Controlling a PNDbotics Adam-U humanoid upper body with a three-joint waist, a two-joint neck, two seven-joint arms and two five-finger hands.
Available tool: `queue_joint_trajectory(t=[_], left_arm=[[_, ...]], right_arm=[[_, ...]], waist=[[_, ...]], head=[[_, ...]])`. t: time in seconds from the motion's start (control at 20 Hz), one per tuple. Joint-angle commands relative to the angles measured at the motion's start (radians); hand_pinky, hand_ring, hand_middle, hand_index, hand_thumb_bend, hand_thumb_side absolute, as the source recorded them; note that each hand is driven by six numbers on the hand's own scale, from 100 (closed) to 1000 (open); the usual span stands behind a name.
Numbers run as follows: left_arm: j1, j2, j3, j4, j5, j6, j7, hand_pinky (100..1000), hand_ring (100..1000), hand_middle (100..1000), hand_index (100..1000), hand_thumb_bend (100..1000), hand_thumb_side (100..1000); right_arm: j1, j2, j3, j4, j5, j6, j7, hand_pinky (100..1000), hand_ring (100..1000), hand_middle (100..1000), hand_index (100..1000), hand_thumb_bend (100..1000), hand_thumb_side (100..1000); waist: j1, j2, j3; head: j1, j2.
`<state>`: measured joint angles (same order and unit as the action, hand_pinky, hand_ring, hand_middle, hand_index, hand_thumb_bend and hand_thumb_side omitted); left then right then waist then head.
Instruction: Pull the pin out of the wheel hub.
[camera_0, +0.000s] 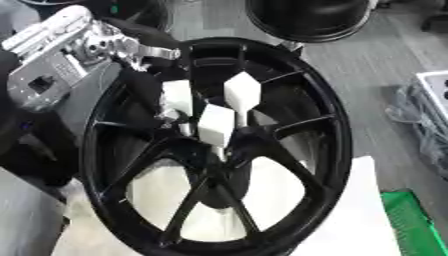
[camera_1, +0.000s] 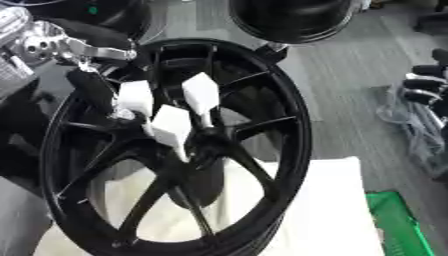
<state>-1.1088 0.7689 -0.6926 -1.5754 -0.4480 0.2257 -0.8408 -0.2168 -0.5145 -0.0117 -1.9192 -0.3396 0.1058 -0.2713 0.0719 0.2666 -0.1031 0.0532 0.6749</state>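
The wheel hub (camera_0: 229, 145) sits at the middle of a large black spoked wheel (camera_0: 328, 125) that stands tilted on a white pad (camera_0: 350, 220) on the bench, its face turned toward the camera and up. Three white block-headed pins stand out of the hub area: a left pin (camera_0: 178, 96), a middle pin (camera_0: 216, 125) nearest the centre, and a right pin (camera_0: 242, 91) a little farther back. Each pin's long axis runs roughly square to the wheel face, with the white head pointing out toward the viewer and upward and the thin shank going down into the hub; the shanks are mostly hidden behind the heads. The left hand (camera_0: 144, 87) comes in from the upper left, its silver wrist over the rim, and its dark fingers reach down just beside the left pin; they seem to touch or close on it, but I cannot tell whether they actually pinch it. The right hand (camera_1: 429, 75) shows only at the right edge of the right eye view, well apart from the wheel, with its fingers curled and nothing in them. My judgement is that the step in hand is the approach and grasp of the left pin, with no pin yet drawn out. The next move calls for a settled pinch on the white head, then a straight pull along the pin's own axis, away from the wheel face, without tipping it sideways against the spokes.
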Motion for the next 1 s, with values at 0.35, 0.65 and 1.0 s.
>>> queue_joint_trajectory(t=[0.35, 0.65, 1.0], left_arm=[[0.005, 0.073, 0.031, -0.071, 0.002, 0.015, -0.034, 819, 784, 713, 595, 320, 214], [0.005, 0.072, 0.030, -0.081, 0.002, 0.018, -0.034, 766, 743, 621, 468, 270, 177], [0.002, 0.075, 0.034, -0.110, -0.033, -0.020, -0.005, 753, 727, 593, 414, 369, 187]], right_arm=[[-0.005, -0.026, -0.005, -0.010, 0.008, 0.000, 0.003, 719, 711, 692, 857, 100, 715], [-0.003, -0.026, -0.006, -0.009, 0.009, 0.000, 0.001, 719, 711, 693, 857, 100, 718], [-0.002, -0.027, -0.006, -0.010, 0.008, 0.001, -0.001, 719, 711, 693, 857, 100, 718]], waist=[[-0.003, -0.017, 0.004], [-0.004, -0.016, 0.005], [-0.003, -0.018, 0.007]], head=[[0.009, -0.007], [0.011, -0.006], [0.011, -0.007]])
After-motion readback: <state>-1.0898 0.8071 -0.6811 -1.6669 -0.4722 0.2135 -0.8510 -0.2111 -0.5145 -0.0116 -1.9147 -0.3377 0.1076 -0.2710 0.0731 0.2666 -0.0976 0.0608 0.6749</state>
